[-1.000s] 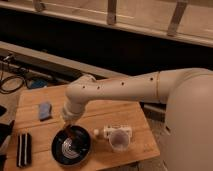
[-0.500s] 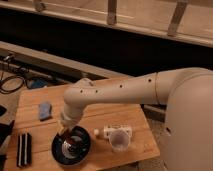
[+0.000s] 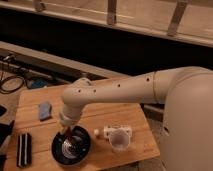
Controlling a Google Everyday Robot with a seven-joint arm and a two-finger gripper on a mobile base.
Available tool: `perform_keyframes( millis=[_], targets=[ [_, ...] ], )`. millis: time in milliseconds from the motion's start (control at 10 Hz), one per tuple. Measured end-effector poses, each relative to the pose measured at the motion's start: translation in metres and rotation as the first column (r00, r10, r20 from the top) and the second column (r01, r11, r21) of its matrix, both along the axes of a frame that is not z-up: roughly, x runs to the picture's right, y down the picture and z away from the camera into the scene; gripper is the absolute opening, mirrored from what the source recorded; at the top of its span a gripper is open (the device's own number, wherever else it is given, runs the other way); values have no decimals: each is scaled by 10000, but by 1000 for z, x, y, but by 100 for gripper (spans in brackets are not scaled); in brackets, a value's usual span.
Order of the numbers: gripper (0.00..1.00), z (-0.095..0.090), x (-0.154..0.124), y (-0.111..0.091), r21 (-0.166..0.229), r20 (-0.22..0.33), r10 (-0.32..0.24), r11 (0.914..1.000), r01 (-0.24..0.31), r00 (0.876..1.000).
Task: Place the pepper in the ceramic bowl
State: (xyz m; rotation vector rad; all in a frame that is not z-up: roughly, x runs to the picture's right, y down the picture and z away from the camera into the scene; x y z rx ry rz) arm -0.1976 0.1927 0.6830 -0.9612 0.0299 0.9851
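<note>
The ceramic bowl is round and black with pale rings and a shiny centre, and stands on the wooden table near its front edge. My gripper hangs from the white arm just above the bowl's far left rim. A small dark reddish shape at the gripper's tip looks like the pepper. It is mostly hidden by the gripper, and I cannot tell whether it is held.
A blue cloth-like lump lies at the table's left. A translucent white cup and a small white object stand right of the bowl. A black flat item lies front left. Cables lie beyond the table.
The arm has shifted only slightly, with the gripper still above the bowl's far rim.
</note>
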Motion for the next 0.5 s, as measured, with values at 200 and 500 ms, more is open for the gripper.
perform_keyframes(
  millis=[200,500],
  targets=[
    [43,0,0,0,-25,-15,-67,10000,67,10000],
    [43,-1,-1,2,-98,-60,-166,9998,166,9998]
  ],
)
